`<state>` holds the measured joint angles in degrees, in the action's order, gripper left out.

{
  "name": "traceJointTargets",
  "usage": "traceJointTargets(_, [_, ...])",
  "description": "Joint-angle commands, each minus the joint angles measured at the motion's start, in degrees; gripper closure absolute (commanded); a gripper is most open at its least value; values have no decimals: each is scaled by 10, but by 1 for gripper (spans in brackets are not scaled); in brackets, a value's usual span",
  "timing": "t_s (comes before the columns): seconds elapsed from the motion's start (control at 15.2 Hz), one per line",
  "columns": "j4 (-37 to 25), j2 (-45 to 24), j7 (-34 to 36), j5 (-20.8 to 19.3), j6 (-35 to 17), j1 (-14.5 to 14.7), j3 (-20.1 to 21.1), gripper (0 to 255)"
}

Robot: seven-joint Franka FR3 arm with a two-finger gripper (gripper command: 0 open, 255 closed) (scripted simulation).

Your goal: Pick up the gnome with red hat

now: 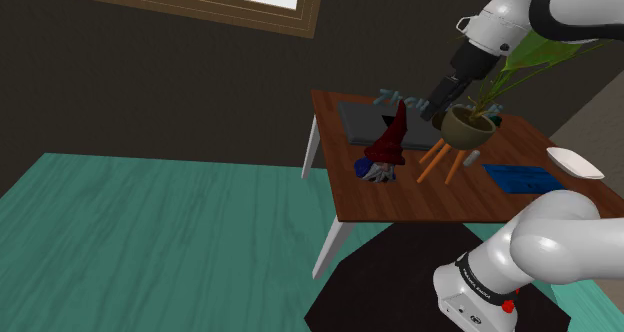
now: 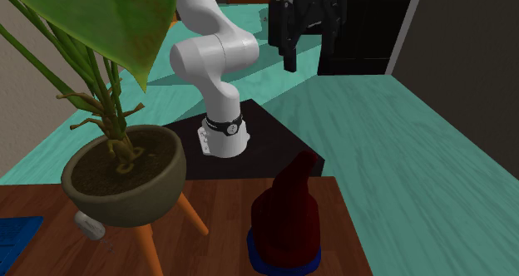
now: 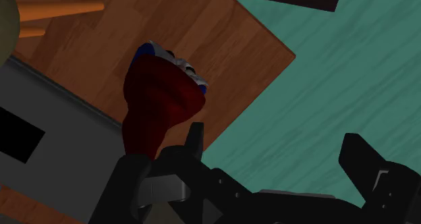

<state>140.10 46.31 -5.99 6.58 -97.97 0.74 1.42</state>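
The gnome (image 1: 388,143) stands on the brown table (image 1: 440,202), with a tall dark red pointed hat, a blue base and a grey beard. In the second exterior view the gnome (image 2: 287,220) is near the table's right edge. My gripper (image 1: 434,108) hovers above the table, up and to the shoulder view's right of the hat tip. The black gripper (image 2: 309,46) hangs high over the gnome. In the wrist view the gripper (image 3: 280,155) is open, and the gnome (image 3: 160,101) lies beyond one finger (image 3: 193,145), outside the gap. Nothing is held.
A potted plant (image 1: 468,126) on orange legs stands close beside the gnome, its leaves near my arm. A dark grey mat (image 1: 362,120) lies behind the gnome. A blue flat object (image 1: 522,178) and a white dish (image 1: 575,162) sit further right. Teal floor (image 1: 150,240) surrounds the table.
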Motion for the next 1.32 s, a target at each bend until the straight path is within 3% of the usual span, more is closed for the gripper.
traceJointTargets(0.0, [0, 0, 0, 0, 0, 0, 0, 0])
traceJointTargets(0.53, [95, -19, 107, -63, -280, -85, 53, 0])
traceJointTargets(0.86, [125, -59, 201, -122, -452, -172, 100, 0])
traceJointTargets(1.25, [157, -74, 216, -129, -503, -183, 111, 0])
